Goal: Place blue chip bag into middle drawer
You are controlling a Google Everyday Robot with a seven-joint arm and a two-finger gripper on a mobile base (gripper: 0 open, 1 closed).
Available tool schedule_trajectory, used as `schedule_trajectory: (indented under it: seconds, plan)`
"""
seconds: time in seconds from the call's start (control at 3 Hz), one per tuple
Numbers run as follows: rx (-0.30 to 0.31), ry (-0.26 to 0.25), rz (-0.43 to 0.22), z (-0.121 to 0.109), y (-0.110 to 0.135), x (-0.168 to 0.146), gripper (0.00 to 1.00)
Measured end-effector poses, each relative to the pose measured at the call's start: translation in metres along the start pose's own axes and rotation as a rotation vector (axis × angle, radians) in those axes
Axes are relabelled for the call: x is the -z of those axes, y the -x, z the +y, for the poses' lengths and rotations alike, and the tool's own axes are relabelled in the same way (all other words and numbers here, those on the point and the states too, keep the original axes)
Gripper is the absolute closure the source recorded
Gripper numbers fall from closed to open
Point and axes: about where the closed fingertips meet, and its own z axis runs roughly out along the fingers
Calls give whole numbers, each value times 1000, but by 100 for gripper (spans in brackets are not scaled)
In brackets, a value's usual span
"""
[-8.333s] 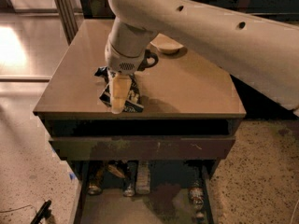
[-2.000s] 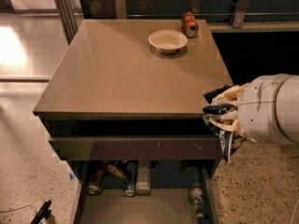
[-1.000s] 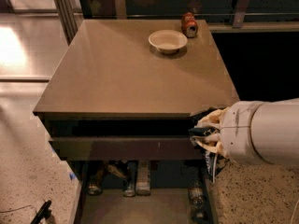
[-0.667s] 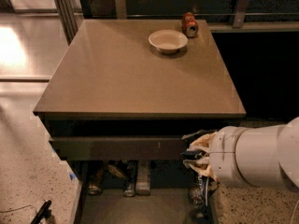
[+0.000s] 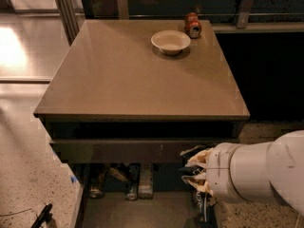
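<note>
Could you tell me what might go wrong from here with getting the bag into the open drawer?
1. The gripper, shut on the blue chip bag, hangs close to the dark-brown front panel of the drawer above; the bag could snag there.
2. It is at the right edge of the open drawer, so a release now might drop the bag outside.
3. Several items lie at the drawer's back; pushing deep may knock them.

An office break area: speckled terrazzo floor [image 5: 28,175], a metal rail [image 5: 256,27], and a drawer cabinet [image 5: 118,150] whose brown worktop [image 5: 133,75] carries a bowl [image 5: 170,41] and soda can [image 5: 193,24]. The gripper [image 5: 195,174] hangs low right, before the cabinet
</note>
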Motion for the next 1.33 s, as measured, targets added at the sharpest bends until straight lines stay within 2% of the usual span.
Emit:
schedule_trajectory:
  seconds: [0.33,0.67,1.0,1.33]
  plan:
    - [-15,70,-58,21,14,-47,100]
    - [-18,117,-75,37,22,-74,100]
    - [1,179,-64,58,30,-103,100]
    - [-3,196,-64,63,32,-111,100]
